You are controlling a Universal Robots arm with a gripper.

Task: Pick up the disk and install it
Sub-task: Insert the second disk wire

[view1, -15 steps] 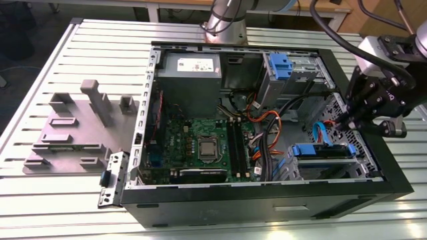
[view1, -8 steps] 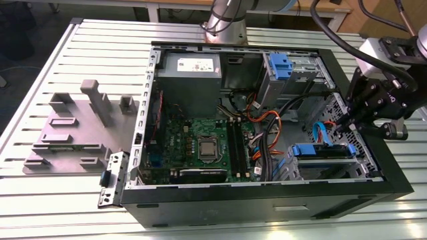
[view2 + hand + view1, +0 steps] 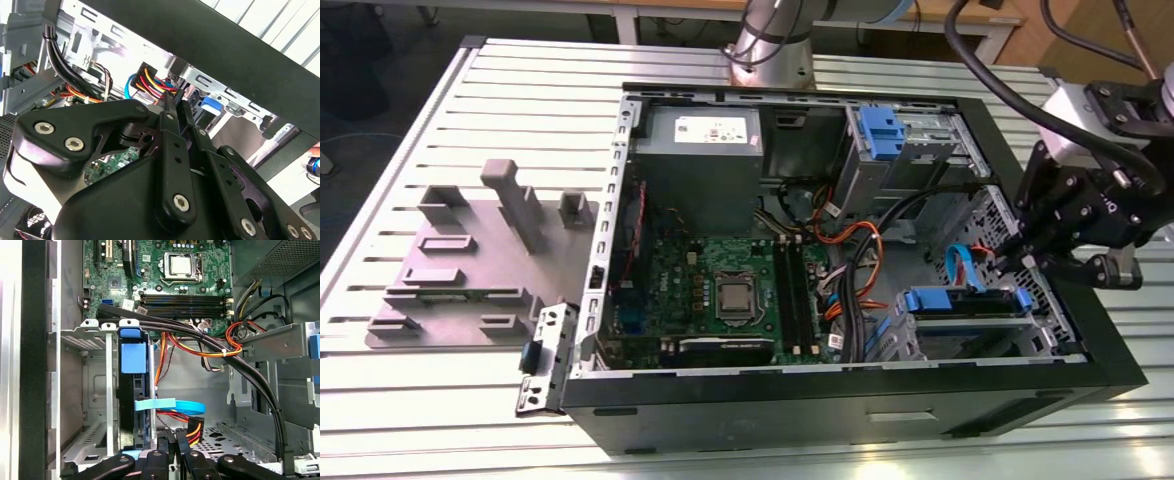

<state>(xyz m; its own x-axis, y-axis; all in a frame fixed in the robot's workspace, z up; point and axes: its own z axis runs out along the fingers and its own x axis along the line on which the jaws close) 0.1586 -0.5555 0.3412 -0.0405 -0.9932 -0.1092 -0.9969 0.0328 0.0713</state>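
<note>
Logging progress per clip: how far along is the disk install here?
The disk sits in the drive cage inside the open case, blue bracket showing. The gripper is close at its end; whether it grips is unclear. Left: full seating cannot be confirmed, and the gripper is not yet clear of the case.

The arm reaches in from the exterior view's right, wrist tilted down and inward. The black gripper (image 3: 1021, 258) hangs low, its linkage bars spread wide behind it. In the second wrist view the two slim fingers (image 3: 167, 117) run side by side, pressed close at the tips.
</note>
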